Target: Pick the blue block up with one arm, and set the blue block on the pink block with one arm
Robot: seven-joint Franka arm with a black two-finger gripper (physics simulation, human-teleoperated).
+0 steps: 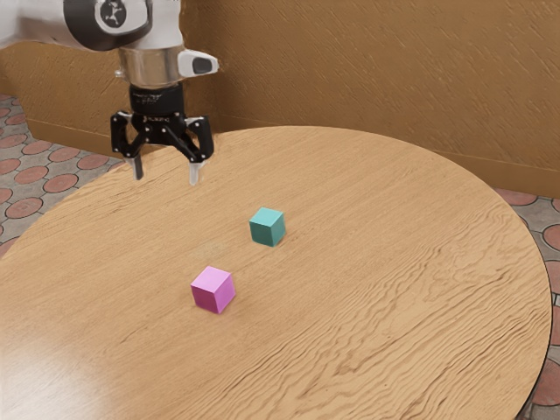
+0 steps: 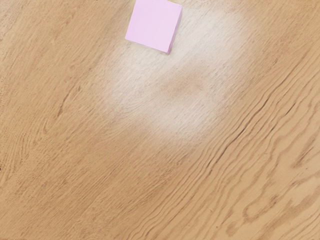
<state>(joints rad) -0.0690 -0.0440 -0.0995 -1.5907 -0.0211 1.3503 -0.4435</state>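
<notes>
A teal-blue block (image 1: pixel 267 227) rests on the round wooden table (image 1: pixel 376 289) near its middle. A pink block (image 1: pixel 213 290) sits a little in front of it, toward the exterior view's left, apart from it. My gripper (image 1: pixel 165 173) hangs open above the table's far left part, well clear of both blocks, with nothing between its fingers. In the wrist view the pink block (image 2: pixel 153 24) lies flat on the wood grain, away from the hand.
The table edge curves close behind the gripper on the exterior view's left. A wooden wall (image 1: pixel 394 70) runs behind the table, and a tiled floor (image 1: pixel 35 166) lies below at left.
</notes>
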